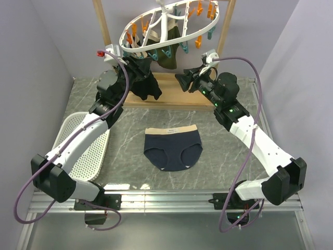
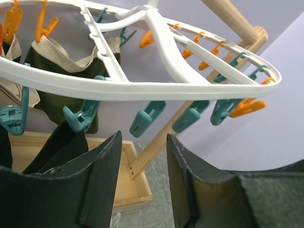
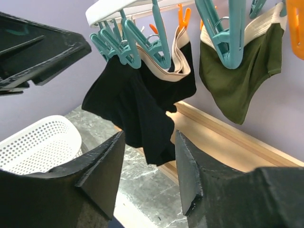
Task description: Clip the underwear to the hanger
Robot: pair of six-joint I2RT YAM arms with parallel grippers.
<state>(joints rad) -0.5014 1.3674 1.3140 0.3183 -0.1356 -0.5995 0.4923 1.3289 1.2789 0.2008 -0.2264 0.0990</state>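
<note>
The left arm (image 1: 78, 140) and right arm (image 1: 260, 143) have white shells between bulky black joints. A grey-purple cable (image 1: 23, 192) loops off each. Small green lights (image 1: 225, 110) dot the right arm. The left hand (image 2: 143, 138) and right hand (image 3: 150, 136) have matte black, wedge-shaped fingers (image 2: 102, 185).

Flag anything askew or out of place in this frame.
The black garment hangs lopsided, bunched under teal pegs at one end of the hanger. The navy underwear lies flat on the table, unclipped.
</note>
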